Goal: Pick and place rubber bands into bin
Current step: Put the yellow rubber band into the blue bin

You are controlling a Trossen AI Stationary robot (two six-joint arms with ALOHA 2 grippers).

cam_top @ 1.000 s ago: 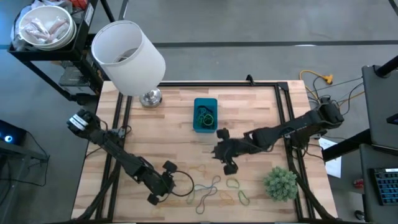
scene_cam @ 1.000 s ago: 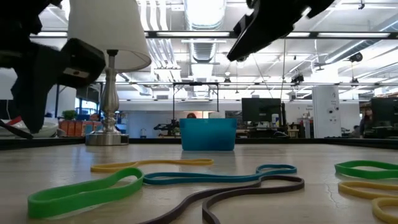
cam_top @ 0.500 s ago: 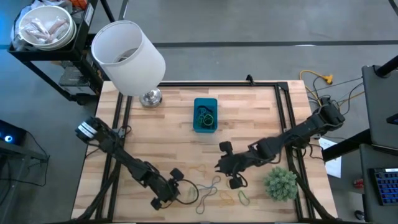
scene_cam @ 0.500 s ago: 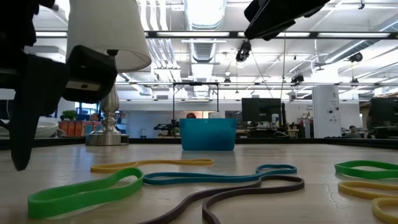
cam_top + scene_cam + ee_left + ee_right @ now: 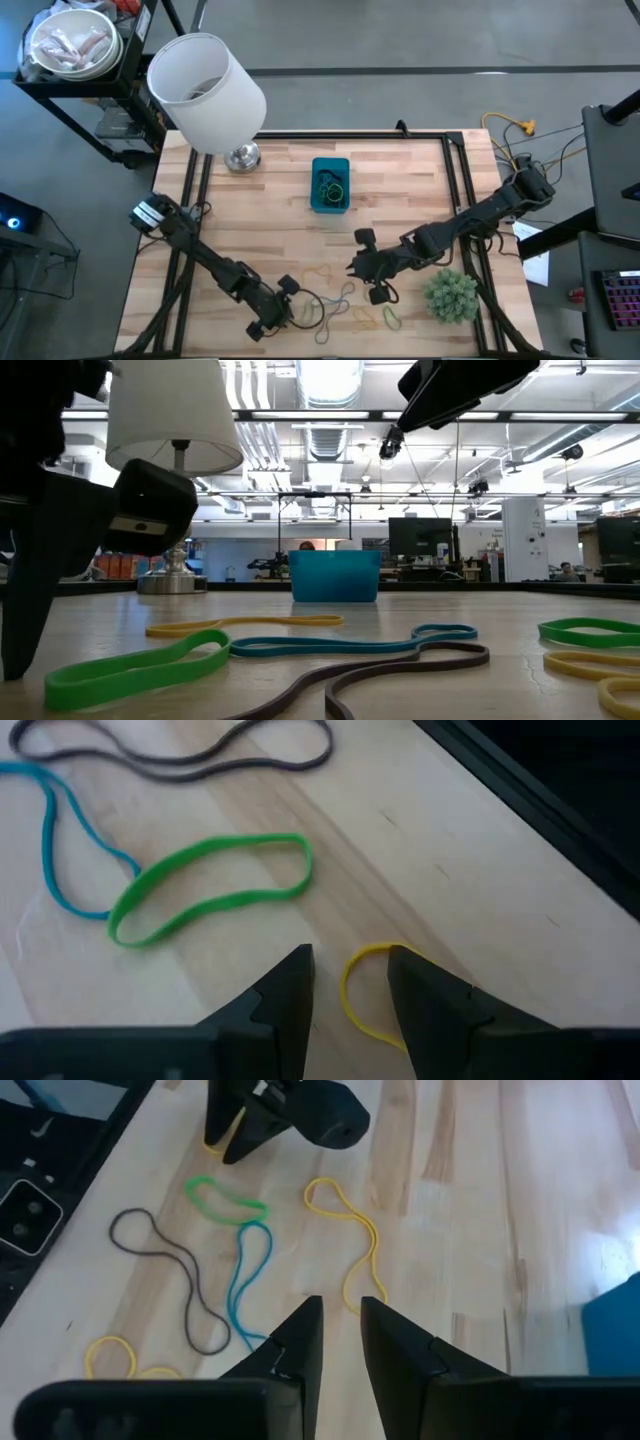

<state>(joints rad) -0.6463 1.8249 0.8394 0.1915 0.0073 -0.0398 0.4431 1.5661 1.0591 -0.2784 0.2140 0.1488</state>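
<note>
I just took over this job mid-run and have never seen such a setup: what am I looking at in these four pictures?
Two dark robot arms work at a wooden table. One picture looks straight down, one looks level across the tabletop, and two come from the wrist cameras. Loose rubber bands lie on the wood; a few are already in the blue bin. The left gripper, open, straddles a yellow band. The right gripper hovers, narrowly open. Neither holds anything.

Pale wooden table (image 5: pixel 270 225) with loose rubber bands (image 5: pixel 345 300), blue bin (image 5: pixel 330 184), lamp (image 5: pixel 243 156), green plant ball (image 5: pixel 452 295)
</note>
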